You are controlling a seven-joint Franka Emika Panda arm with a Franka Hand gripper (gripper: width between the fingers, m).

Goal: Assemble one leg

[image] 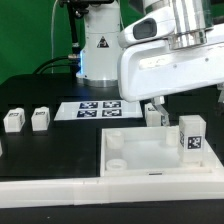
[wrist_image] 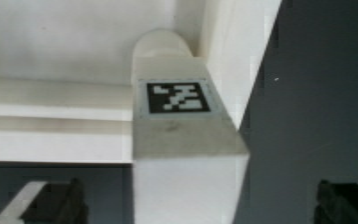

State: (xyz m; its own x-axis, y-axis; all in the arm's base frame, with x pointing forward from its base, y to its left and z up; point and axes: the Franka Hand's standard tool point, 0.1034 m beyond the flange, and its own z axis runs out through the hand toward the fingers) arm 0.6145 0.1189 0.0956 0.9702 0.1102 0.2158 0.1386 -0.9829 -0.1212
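Observation:
In the wrist view a white leg [wrist_image: 185, 130] with a black-and-white marker on its face lies between my fingers [wrist_image: 43, 205], with a dark gap on each side. Its far end rests against the large white square piece [wrist_image: 60, 110]. My gripper [wrist_image: 190, 208] is open and not touching the leg. In the exterior view the gripper [image: 163, 107] hangs over the square piece's [image: 140, 160] far right part. A marked leg [image: 190, 138] stands at that piece's right edge. Another white block [image: 155, 116] sits just below the hand. The fingertips are partly hidden there.
Two more small white legs [image: 13, 121] [image: 40, 119] stand on the black table at the exterior view's left. The marker board [image: 100, 108] lies flat behind the square piece. The robot's base [image: 100, 45] rises at the back.

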